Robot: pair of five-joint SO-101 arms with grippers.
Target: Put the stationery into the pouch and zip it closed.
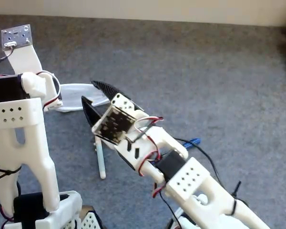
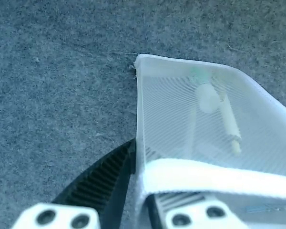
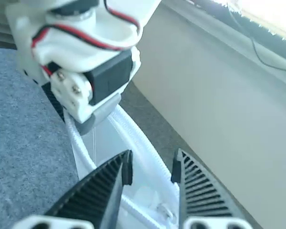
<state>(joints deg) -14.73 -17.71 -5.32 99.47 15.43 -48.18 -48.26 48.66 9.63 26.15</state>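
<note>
- Now your left gripper (image 2: 139,160) is pinched tight on the rim of the pouch (image 2: 205,119). I think it holds the pouch steady so the other arm can work on it.
- Through the mesh you can see a white stick (image 2: 229,124) lying inside.
- Your right gripper (image 3: 152,169) is open a little and holds nothing. It hangs over the pouch's zip edge, maybe to find the pull.
- Lower left of middle in the high view, a white pen (image 1: 101,160) lies on the worktop (image 1: 205,71). A blue thing (image 1: 193,141) peeks out by the right arm. Both likely go in before zipping.
</note>
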